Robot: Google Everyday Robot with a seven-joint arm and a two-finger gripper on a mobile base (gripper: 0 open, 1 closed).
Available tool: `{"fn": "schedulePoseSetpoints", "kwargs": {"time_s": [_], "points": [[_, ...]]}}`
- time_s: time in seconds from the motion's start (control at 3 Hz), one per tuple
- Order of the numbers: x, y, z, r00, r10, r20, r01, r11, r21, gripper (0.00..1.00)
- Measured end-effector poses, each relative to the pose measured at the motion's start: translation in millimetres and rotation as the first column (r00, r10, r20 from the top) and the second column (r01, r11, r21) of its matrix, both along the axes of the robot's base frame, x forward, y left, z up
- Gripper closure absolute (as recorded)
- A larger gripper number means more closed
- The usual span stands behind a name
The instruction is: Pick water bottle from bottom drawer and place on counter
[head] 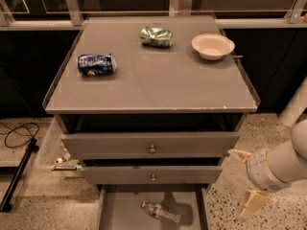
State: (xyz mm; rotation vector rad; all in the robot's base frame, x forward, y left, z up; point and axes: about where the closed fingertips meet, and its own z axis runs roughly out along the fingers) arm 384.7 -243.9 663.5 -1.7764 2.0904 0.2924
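One broad grey counter [158, 87] fills my remote view, capping a cabinet of three drawers. Both upper drawers [192, 143] sit slightly pulled out, each with a small round knob. Below them the bottom drawer [120, 210] is drawn out far enough to show its flat grey floor. At right, the robot's pale arm reaches in over the speckled floor, and its gripper [238, 183] hangs just beside the cabinet's front right corner, level with the lower drawers. Its two cream fingers [253, 204] are spread wide, holding nothing and touching nothing. On the counter rest a white bowl [212, 46] at the back right, a crushed blue can [97, 64] at left and a crushed green can [156, 36] near the back. Smallest of all, the water bottle [160, 212] lies on its side in the bottom drawer.
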Motion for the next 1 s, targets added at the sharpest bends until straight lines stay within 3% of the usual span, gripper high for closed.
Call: {"fn": "schedulePoseSetpoints", "kwargs": {"time_s": [0.33, 1.0], "points": [[0, 3, -32, 0.9993, -0.024, -0.027, 0.024, 1.0, 0.014, 0.0], [2, -1, -133, 0.9945, -0.071, -0.076, 0.078, 0.993, 0.093, 0.0]]}}
